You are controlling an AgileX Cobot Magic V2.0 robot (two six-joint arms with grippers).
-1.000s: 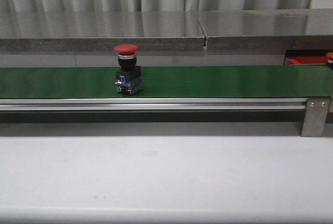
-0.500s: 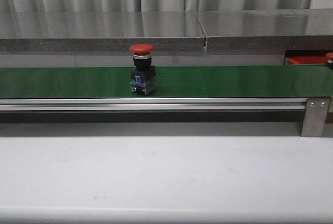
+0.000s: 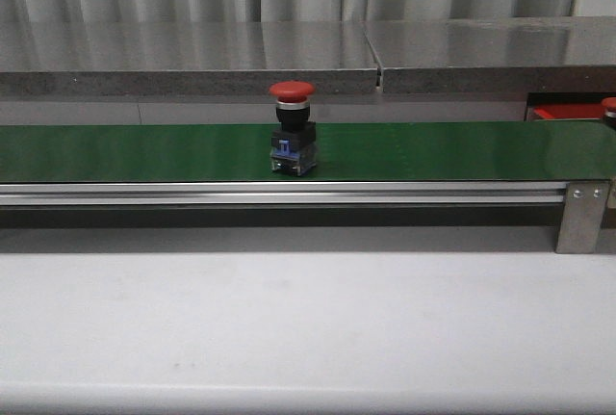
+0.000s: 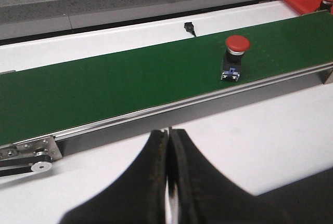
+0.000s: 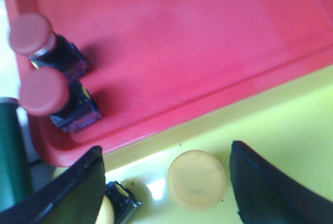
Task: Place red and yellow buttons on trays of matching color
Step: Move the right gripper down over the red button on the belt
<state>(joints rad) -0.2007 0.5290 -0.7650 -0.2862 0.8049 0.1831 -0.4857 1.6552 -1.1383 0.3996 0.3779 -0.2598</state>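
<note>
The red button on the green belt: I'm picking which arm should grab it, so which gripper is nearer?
Left. The left gripper, shut, looks across at the red button on the belt. The right gripper, open, hovers over the trays.

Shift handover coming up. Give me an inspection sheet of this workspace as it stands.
Surface: green conveyor belt with a metal side rail, bare white table in front of it.
Job's things: one red button upright on the belt, apart from both arms. Red tray holds two red buttons near one corner. Yellow tray beside it holds a yellow button, and another lies partly hidden by a finger.
Clutter: nothing seen.
Grippers: left gripper shut, empty, short of the belt. Right gripper open over the yellow tray, straddling the yellow button.
Cables: small black plug behind the belt.
Surroundings: grey stone ledge, curtain behind.
</note>
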